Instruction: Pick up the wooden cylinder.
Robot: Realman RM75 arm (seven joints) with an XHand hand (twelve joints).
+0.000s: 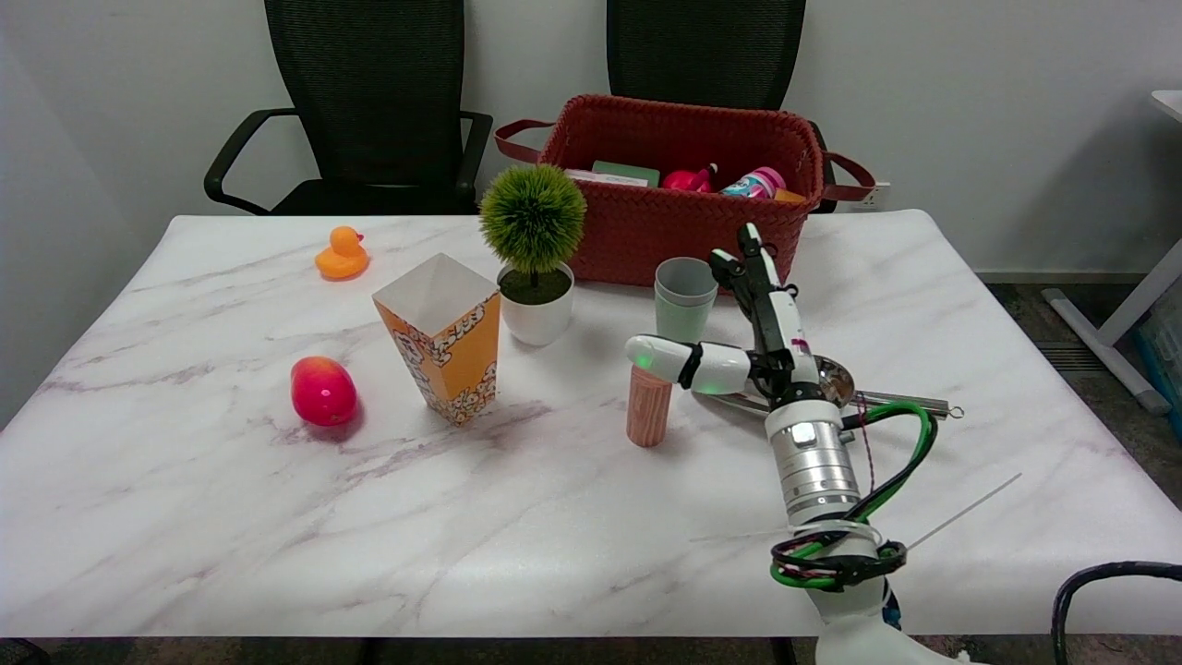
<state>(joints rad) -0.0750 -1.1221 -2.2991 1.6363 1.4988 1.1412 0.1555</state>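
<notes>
wooden cylinder (649, 406) stands upright on desk (277, 508); likely rigid, light, smooth. grasp mid-body. right hand (739, 342) fingers spread, holding nothing.

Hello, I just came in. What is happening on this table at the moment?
A robot arm reaches in from the lower right toward the wooden cylinder, which stands upright on the marble table. Its right hand is spread open and holds nothing; one finger lies over the cylinder's top, the others point toward the red basket. A green cup and a metal spoon sit just beside the hand. The cylinder is not lifted yet.
</notes>
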